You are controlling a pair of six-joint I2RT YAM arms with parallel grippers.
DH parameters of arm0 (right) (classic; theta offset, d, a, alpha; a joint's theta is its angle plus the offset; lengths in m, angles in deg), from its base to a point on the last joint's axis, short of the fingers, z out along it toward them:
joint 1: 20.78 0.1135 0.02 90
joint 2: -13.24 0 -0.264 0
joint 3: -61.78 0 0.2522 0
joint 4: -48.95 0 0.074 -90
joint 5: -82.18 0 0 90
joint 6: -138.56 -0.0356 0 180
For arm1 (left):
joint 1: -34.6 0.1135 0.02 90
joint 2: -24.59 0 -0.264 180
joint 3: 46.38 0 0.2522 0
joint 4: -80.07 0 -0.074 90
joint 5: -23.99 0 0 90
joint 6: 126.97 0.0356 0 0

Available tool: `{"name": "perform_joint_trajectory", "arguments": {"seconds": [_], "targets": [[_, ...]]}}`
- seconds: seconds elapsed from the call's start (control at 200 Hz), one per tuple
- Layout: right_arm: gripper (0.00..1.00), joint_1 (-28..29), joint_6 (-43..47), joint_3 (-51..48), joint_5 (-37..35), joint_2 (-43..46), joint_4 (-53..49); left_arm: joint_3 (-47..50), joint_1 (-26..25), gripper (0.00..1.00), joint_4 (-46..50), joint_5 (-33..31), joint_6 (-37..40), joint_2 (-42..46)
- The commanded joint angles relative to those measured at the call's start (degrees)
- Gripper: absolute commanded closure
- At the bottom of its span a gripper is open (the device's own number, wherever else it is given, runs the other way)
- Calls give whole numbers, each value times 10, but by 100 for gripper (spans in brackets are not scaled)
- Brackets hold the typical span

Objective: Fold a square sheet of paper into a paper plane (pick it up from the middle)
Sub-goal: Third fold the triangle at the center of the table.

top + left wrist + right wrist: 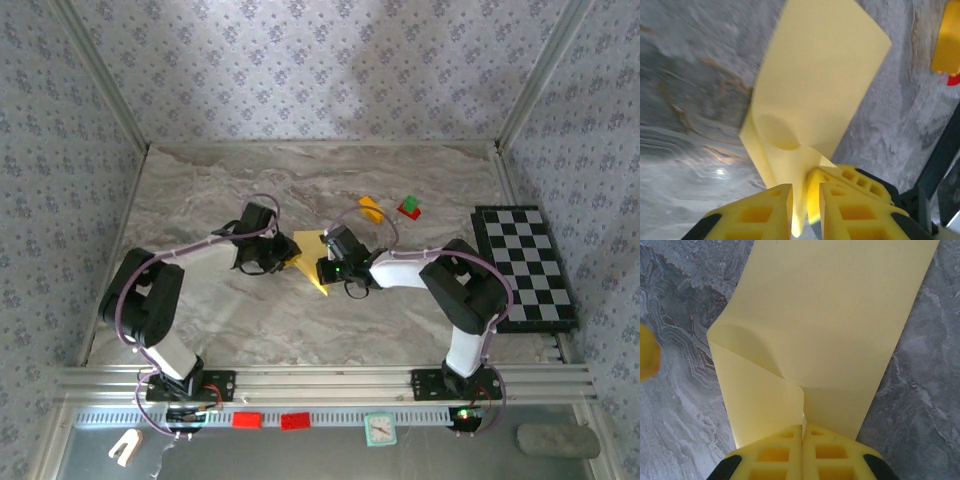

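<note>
Marble table (300, 330), checkered board (524, 268) lying on it. Square sheet of paper (310, 255): yellow, partly folded with one flap curling, well left of the board. Left gripper (805, 200) at the sheet's side away from the board, jaws closing above a fold. Right gripper (803, 432) at the sheet's board side, jaws pressed together on the paper's edge. Orange-yellow block (371, 208) and green-and-red block (409, 207) sit left of the board's far corner.

No legible text, brand or number found, red tags (247, 420) on the front rail seen unmarked, small dial (380, 429) unreadable
</note>
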Motion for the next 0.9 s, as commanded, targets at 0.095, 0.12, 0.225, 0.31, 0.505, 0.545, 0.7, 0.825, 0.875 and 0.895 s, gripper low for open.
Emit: {"name": "perform_joint_trajectory", "arguments": {"seconds": [0.095, 0.12, 0.225, 0.31, 0.505, 0.545, 0.7, 0.825, 0.875, 0.895], "targets": [[95, -1, -8, 5, -19, -22, -51, 27, -27, 84, -92, 21, -61, -23], [95, -1, -7, 5, -19, -23, -52, 28, -31, 84, -97, 21, -63, -27], [95, -2, -7, 6, -19, -24, -54, 30, -38, 86, -103, 17, -67, -37], [95, -2, -6, 7, -19, -24, -55, 33, -39, 87, -104, 12, -65, -42], [95, -2, -5, 10, -19, -27, -58, 30, -41, 88, -111, 14, -62, -59], [95, -2, -5, 12, -18, -28, -60, 30, -41, 88, -110, 13, -62, -60], [95, -3, -4, 14, -22, -30, -65, 32, -41, 88, -90, 2, -55, -60], [95, -3, -4, 16, -23, -31, -69, 33, -41, 88, -81, -5, -50, -61], [95, -3, -4, 16, -24, -31, -70, 33, -41, 88, -78, -7, -49, -62], [95, -3, -4, 17, -24, -32, -71, 32, -41, 88, -78, -7, -49, -63]]}}
